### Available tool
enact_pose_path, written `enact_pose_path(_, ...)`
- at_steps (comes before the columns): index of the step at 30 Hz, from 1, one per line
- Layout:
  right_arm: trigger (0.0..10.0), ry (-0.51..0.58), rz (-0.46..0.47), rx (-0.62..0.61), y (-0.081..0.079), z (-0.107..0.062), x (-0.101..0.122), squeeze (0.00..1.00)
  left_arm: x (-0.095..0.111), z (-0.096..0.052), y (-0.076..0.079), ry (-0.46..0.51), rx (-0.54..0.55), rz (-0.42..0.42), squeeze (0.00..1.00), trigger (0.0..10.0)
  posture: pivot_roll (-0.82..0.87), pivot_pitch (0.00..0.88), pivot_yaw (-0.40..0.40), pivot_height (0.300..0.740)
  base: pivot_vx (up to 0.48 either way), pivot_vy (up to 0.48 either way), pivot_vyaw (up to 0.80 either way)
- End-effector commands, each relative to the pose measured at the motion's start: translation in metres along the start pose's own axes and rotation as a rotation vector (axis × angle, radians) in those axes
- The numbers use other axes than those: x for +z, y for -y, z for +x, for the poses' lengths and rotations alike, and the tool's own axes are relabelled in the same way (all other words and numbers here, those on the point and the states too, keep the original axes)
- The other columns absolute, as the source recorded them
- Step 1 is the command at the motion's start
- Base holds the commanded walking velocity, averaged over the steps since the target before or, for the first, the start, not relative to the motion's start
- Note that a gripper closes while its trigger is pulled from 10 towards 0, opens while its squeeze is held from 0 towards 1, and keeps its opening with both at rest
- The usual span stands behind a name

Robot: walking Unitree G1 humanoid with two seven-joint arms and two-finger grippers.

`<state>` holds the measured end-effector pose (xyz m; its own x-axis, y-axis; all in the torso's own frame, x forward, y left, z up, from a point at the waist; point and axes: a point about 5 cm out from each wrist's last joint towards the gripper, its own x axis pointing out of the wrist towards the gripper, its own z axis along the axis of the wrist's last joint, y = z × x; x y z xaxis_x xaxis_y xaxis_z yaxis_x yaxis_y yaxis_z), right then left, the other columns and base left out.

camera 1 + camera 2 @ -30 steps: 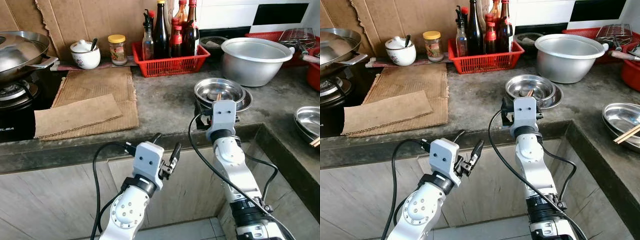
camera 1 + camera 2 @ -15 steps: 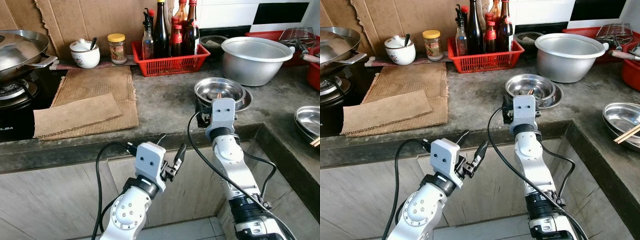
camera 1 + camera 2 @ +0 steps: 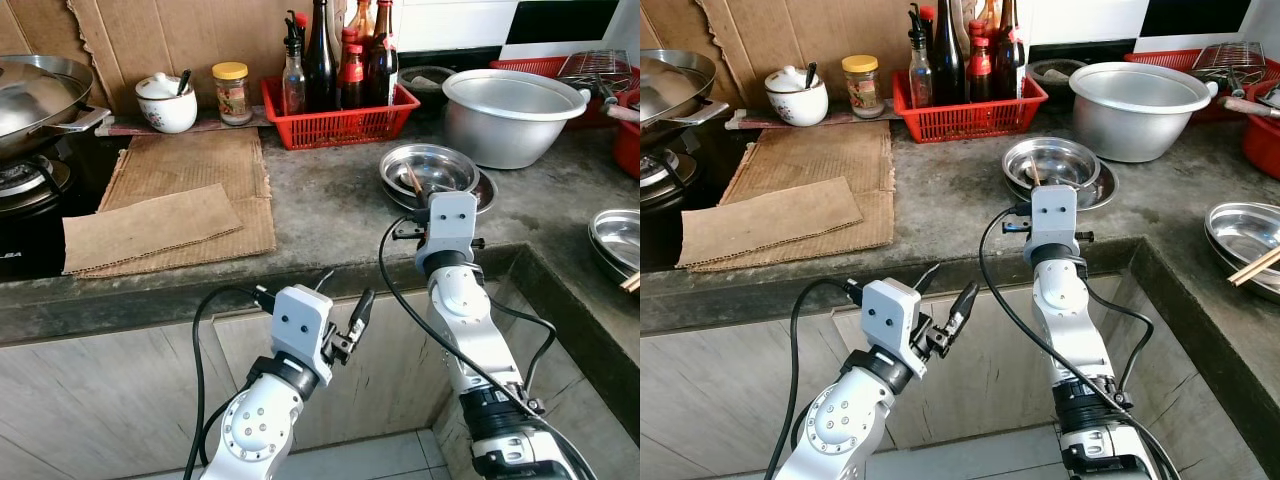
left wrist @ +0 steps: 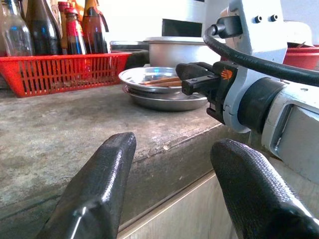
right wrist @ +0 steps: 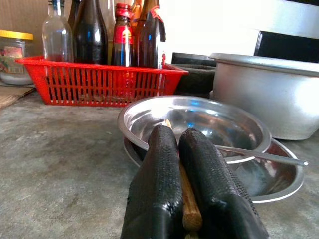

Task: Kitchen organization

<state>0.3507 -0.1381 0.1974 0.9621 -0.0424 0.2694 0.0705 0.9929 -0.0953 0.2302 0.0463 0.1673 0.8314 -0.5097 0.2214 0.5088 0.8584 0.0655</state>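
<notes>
Two stacked steel bowls point(image 3: 452, 160) sit near the counter's front edge. A wooden chopstick point(image 3: 413, 182) slants from the upper bowl point(image 5: 199, 104) toward me. My right gripper point(image 5: 178, 137) is shut on the chopstick point(image 5: 191, 211), fingertips at the bowl's near rim. A thin metal utensil point(image 5: 259, 154) lies across the bowl. My left gripper point(image 3: 345, 290) hangs open a little above counter height, in front of the counter edge, with nothing between its fingers point(image 4: 104, 174).
Behind the bowls stand a red basket point(image 3: 340, 128) of bottles and a large aluminium basin point(image 3: 510, 120). Cardboard sheets point(image 3: 180, 205) cover the left counter beside a wok point(image 3: 35, 95). A steel plate point(image 3: 620, 240) with chopsticks lies at the right.
The right gripper has barely moved, but the bowls have shifted slightly back and left, and the chopstick now shows slanting out of the upper bowl. The left arm has barely moved.
</notes>
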Motion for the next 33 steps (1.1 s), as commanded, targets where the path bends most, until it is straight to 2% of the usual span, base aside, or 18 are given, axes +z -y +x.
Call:
enact_pose_path(1,0.0,0.022,0.000,-0.001,0.000,0.002,0.005,0.00,0.004,-0.001,0.000,0.017,0.000,-0.001,0.00,10.0,0.10,0.094,-0.013,0.740,0.000,0.000,0.00)
enact_pose_path(6,0.0,0.039,0.007,-0.008,0.001,0.000,0.009,0.00,0.003,-0.001,0.000,0.015,0.002,-0.001,0.00,10.0,0.10,0.093,-0.013,0.740,0.000,0.000,0.00)
enact_pose_path(18,0.0,0.146,0.053,-0.022,0.002,0.002,0.042,0.00,0.003,0.001,-0.001,0.017,0.007,0.005,0.00,10.0,0.10,0.086,-0.015,0.740,0.000,0.000,0.00)
enact_pose_path(22,0.0,0.184,0.087,0.001,0.002,-0.005,0.054,0.00,0.003,0.000,-0.002,0.016,0.014,0.009,0.00,10.0,0.11,0.084,-0.016,0.740,0.000,0.000,0.00)
enact_pose_path(25,0.0,0.204,0.125,0.028,0.003,-0.022,0.061,0.00,0.002,-0.001,-0.005,0.007,0.029,0.022,0.00,10.0,0.10,0.076,-0.010,0.740,0.000,0.000,0.00)
enact_pose_path(26,0.0,0.204,0.125,0.028,0.003,-0.022,0.061,0.00,0.002,-0.001,-0.005,0.007,0.029,0.022,0.00,10.0,0.10,0.076,-0.010,0.740,0.000,0.000,0.00)
enact_pose_path(27,1.3,0.204,0.131,0.031,0.003,-0.025,0.061,0.00,0.001,-0.001,-0.005,0.006,0.030,0.021,0.00,10.0,0.10,0.076,-0.010,0.740,0.000,0.000,0.00)
enact_pose_path(28,10.0,0.204,0.139,0.034,0.004,-0.031,0.062,0.00,0.001,-0.001,-0.006,0.004,0.032,0.029,0.00,10.0,0.09,0.074,-0.006,0.740,0.000,0.000,0.00)
enact_pose_path(33,10.0,0.182,0.167,0.033,0.007,-0.045,0.060,0.00,-0.001,0.000,-0.007,-0.008,0.016,0.039,0.00,10.0,0.08,0.062,0.009,0.740,0.000,0.000,0.00)
